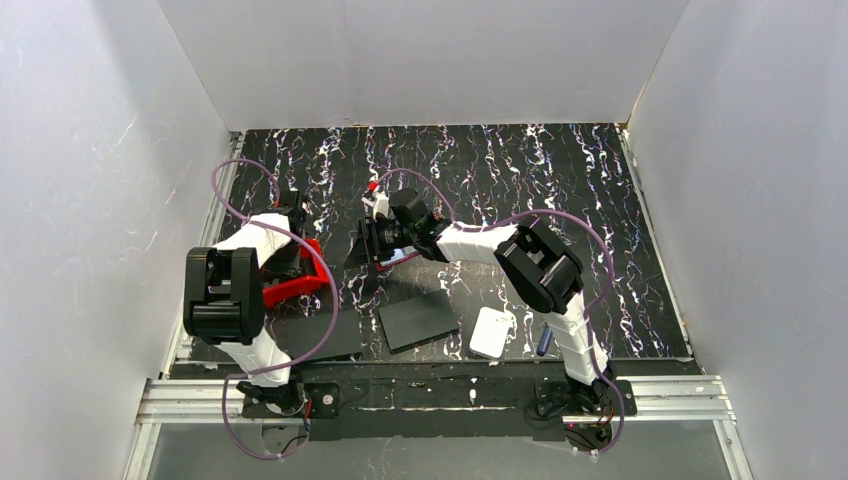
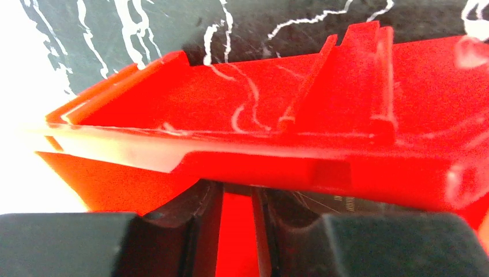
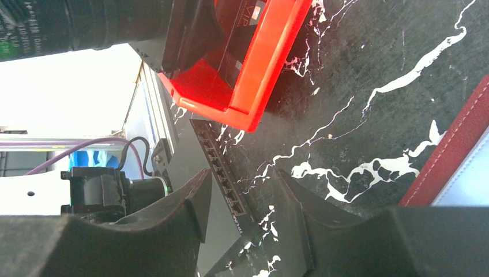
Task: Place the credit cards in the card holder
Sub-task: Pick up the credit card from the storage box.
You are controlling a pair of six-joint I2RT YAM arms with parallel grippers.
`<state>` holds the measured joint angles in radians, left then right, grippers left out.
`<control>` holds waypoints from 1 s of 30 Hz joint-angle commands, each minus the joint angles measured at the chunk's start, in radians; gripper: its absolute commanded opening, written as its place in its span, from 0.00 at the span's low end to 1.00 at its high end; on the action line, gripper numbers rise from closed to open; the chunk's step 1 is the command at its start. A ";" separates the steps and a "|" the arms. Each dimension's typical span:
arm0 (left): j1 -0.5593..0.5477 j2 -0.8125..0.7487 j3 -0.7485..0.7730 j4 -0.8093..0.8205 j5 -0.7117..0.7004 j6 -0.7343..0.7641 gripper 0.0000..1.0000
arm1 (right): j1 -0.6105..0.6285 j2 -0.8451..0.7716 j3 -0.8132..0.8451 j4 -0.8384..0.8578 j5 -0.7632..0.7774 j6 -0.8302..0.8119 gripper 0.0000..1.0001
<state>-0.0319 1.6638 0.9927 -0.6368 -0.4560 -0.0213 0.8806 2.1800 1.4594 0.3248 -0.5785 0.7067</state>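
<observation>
Overhead, black marbled table [image 1: 560, 190]. At left, bright red bin [image 2: 230, 109], left gripper [image 2: 233, 199] reaching down inside. Black sheet [image 1: 418, 320] near front edge, white pad [image 1: 492, 332] just right of it. Right gripper [image 3: 242, 176] spread, empty, low over table beside dark red card holder [image 3: 447, 156] mid-table; pale blue credit card [image 3: 470, 179] right against holder's stitched rim.
</observation>
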 commanded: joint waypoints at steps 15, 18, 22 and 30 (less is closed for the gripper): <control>0.004 -0.248 -0.041 0.055 -0.116 0.077 0.00 | -0.003 -0.065 -0.002 0.049 -0.004 -0.014 0.47; 0.005 -0.289 -0.030 0.029 -0.098 0.071 0.00 | -0.003 -0.060 0.000 0.049 -0.005 -0.014 0.47; 0.007 -0.325 -0.013 -0.004 -0.061 0.056 0.00 | -0.003 -0.052 0.004 0.046 -0.010 -0.014 0.47; 0.022 -0.299 0.080 -0.160 0.088 -0.127 0.19 | 0.000 0.002 0.089 -0.018 0.003 -0.047 0.60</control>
<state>-0.0250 1.3716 1.0076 -0.6839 -0.4435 -0.0068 0.8806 2.1734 1.4695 0.3063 -0.5787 0.6937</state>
